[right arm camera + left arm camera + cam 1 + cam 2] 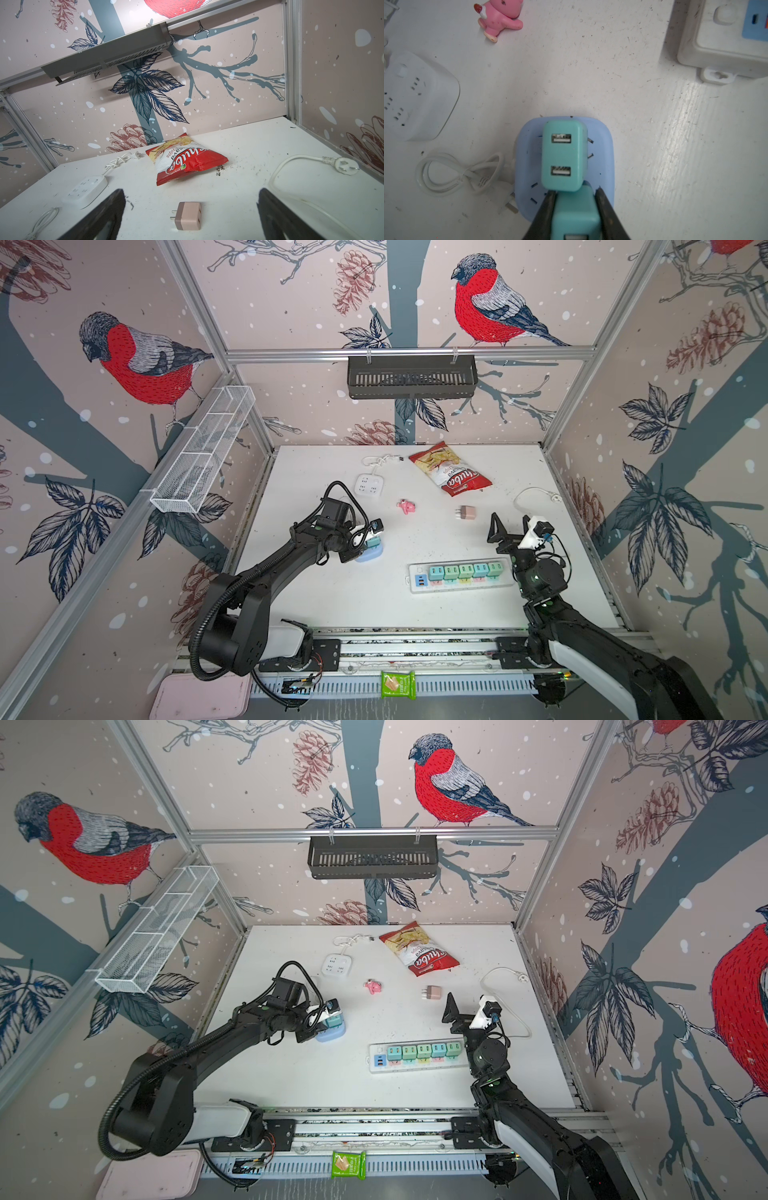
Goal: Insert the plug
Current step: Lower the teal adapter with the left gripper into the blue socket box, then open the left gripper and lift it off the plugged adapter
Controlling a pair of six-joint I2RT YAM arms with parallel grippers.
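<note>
Gripping one teal plug (576,216), the left gripper (575,192) holds it over the blue socket block (604,145), beside a second teal plug (563,155) already seated there, so pushing home probably remains; the right gripper (191,192), away from that block, gapes empty.

Teal on the gripped plug (576,214) and its twin plug (563,155), over a pale blue socket block (604,145). White tabletop (612,62), flecked dark. Pink toy figure (500,16); red-and-white chip bag (451,472); dusty pink and beige adapter (188,216). Pale pink walls (291,302) patterned with red-breasted birds (141,364), grey-blue branches (62,418), brownish pine cones (353,277).
</note>
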